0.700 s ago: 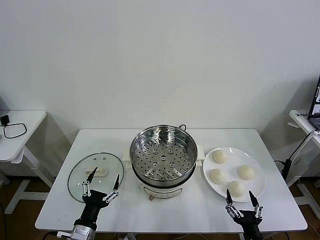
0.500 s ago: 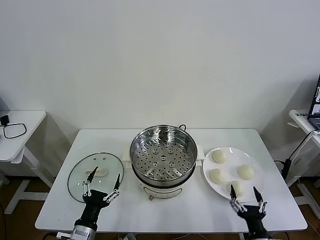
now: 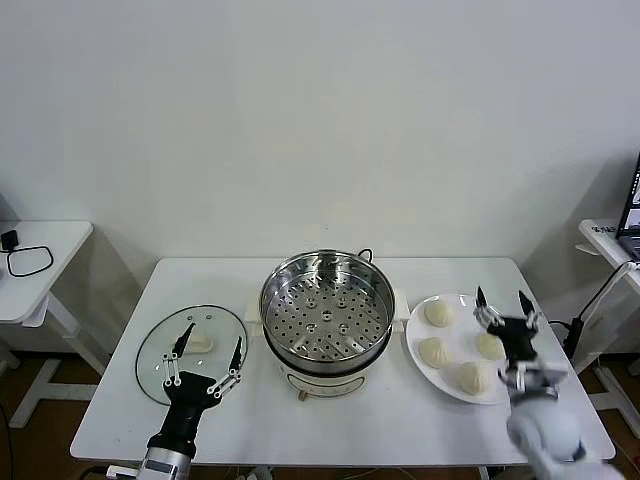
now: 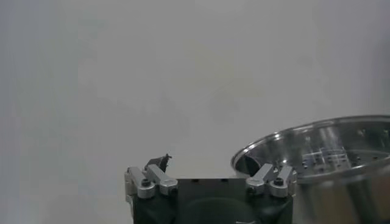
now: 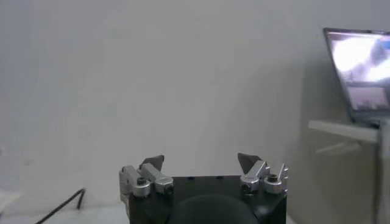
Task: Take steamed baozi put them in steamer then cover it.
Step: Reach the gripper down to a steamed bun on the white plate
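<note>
In the head view the right gripper [image 3: 499, 303] stands over the right side of the white plate [image 3: 448, 381], at the right of the frame just below the middle. Its two dark fingers [image 3: 480, 297] point up and are spread wide apart, with nothing between them. The gripper covers part of the bun on the plate's right side; it is well above that bun and does not touch it. In the right wrist view the same gripper [image 5: 201, 162] shows its two fingertips well apart, again holding nothing, with only a pale wall and a laptop [image 5: 359, 76] at the upper right behind them.

The left gripper [image 3: 207, 347] sits at the lower left of the head view, over the near edge of the glass lid [image 3: 160, 352]. Its fingers are also spread wide and grip nothing. The lid lies flat on the white table [image 3: 390, 420], left of the steamer, with its white handle [image 3: 200, 343] showing between the fingers. In the left wrist view the left gripper's [image 4: 210, 182] knuckles appear at the bottom of the frame, and the steamer's shiny rim [image 4: 317, 152] fills the lower right.

The steamer [image 3: 327, 310] stands in the middle of the table, uncovered, its holed tray bare. The four buns [image 3: 433, 351] lie on the plate just to the right of it, none of them lifted.
</note>
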{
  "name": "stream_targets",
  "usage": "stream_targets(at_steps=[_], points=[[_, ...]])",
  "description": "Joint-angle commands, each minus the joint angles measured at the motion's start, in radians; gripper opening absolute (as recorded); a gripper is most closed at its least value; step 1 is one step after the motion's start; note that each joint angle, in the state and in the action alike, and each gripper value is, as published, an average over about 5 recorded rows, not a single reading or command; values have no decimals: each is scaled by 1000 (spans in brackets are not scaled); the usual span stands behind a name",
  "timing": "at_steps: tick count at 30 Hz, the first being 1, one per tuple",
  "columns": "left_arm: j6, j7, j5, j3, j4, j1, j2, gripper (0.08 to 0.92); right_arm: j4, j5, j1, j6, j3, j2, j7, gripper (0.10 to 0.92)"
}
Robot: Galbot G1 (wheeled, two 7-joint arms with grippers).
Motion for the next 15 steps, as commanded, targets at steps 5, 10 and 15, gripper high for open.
stream_targets(at_steps=[5,10,15], points=[[9,-4,-1,4,-29,0,-5,823,-440,-86,660,-89,-580,-264,-801,823],[35,-11,3,4,-44,0,-11,823,-567,-274,914,-65,-800,-239,-1162,823],[39,-13,3,-4,-52,3,-18,823,-682,-510,1053,-42,-899,-160,-1441,823]])
